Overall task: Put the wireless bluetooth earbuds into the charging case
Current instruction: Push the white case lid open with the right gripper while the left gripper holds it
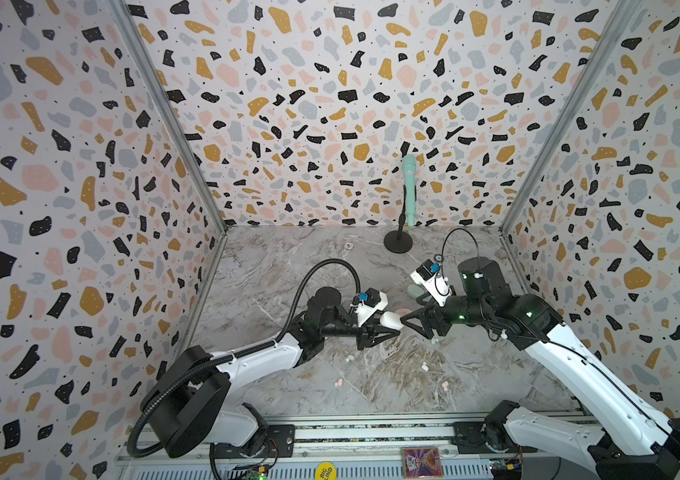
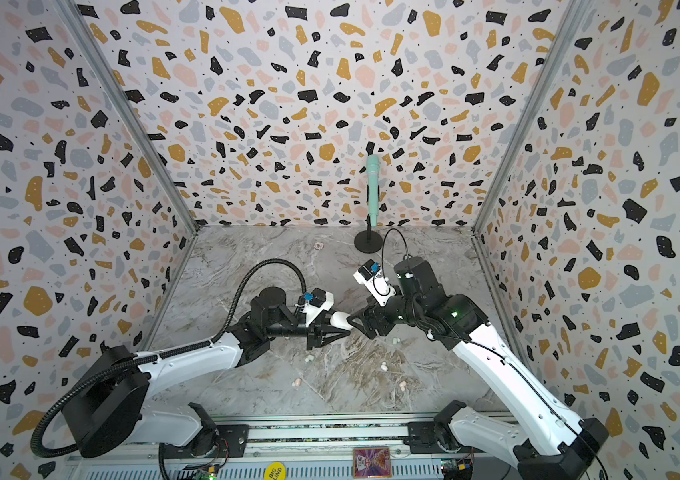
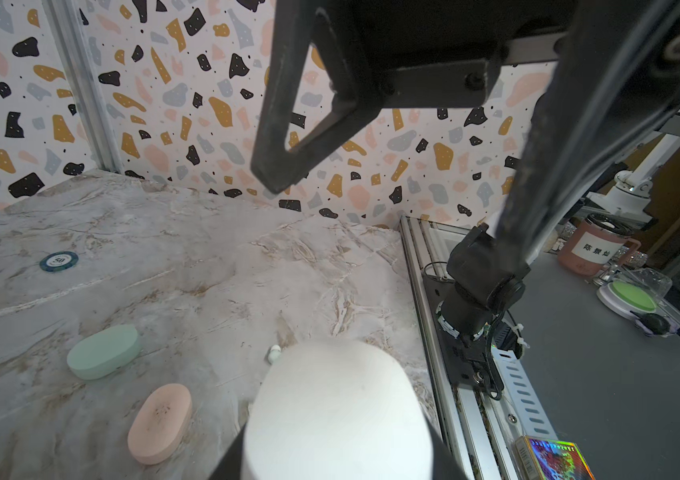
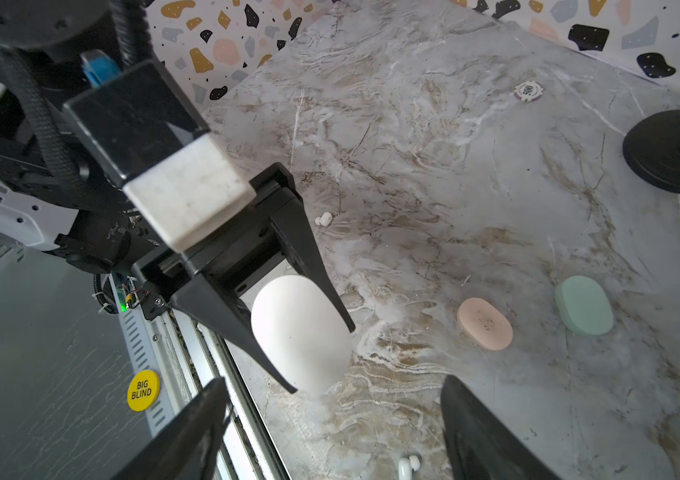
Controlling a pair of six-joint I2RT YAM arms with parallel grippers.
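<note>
My left gripper point(image 1: 393, 323) is shut on a white pebble-shaped charging case point(image 1: 390, 318), held above the marble table with its lid closed. The case fills the near part of the left wrist view point(image 3: 338, 411). In the right wrist view its black fingers point(image 4: 313, 270) clamp the case point(image 4: 300, 332) on both sides. My right gripper point(image 4: 330, 436) is open, facing the case's free end and close to it, with nothing between its fingers point(image 4: 479, 440). Loose earbuds lie on the table: a white pair point(image 1: 348, 357), a white one point(image 1: 424, 366), pink ones point(image 1: 340, 383) point(image 1: 445, 385).
A pink case point(image 4: 484, 324) and a mint case point(image 4: 584, 305) lie closed on the table past the grippers. A mint microphone point(image 1: 408, 187) stands on a black round base point(image 1: 397, 242) at the back. A poker chip point(image 4: 529, 90) lies near it. A metal rail point(image 1: 371, 432) runs along the front.
</note>
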